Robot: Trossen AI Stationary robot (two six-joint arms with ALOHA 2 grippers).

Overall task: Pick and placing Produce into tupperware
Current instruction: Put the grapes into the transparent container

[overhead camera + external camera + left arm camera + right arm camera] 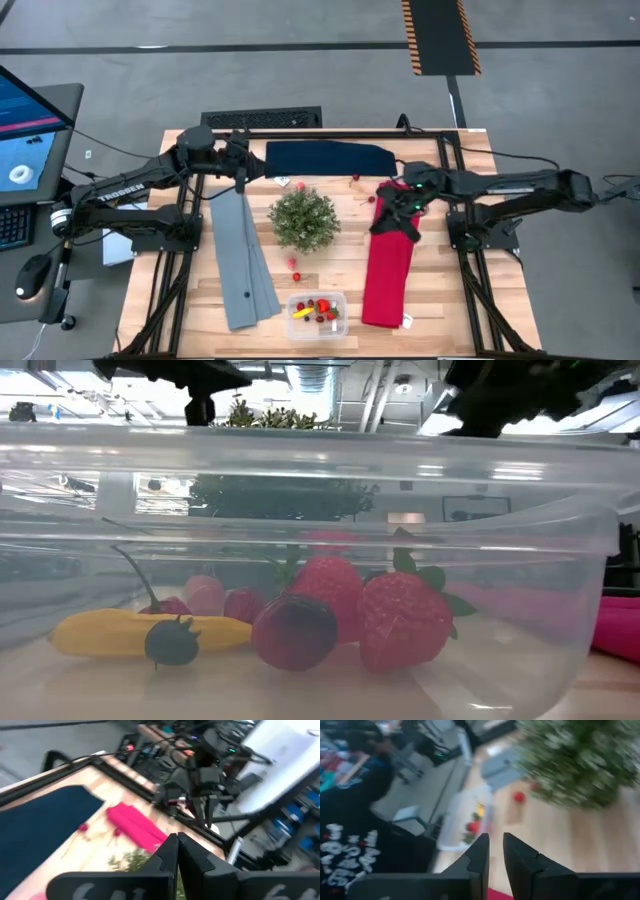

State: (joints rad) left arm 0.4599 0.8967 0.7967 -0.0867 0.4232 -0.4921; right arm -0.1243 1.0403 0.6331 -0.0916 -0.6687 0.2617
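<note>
Two arms raised, right hand [405, 207] above red cloth [388, 270]

The white word "TROSSEN" runs along the dark forearm of the left robot arm [122, 189] in the high view. White lettering marks a black garment [350, 850] seen in the right wrist view, too blurred to read.

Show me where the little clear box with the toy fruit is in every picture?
High view: the clear box sits at the table's front edge, below the green plant.
Low view: its wall fills the picture.
Left wrist view: not in it.
Right wrist view: pale box, beyond the right hand.
Shared landmark: the green plant.
</note>
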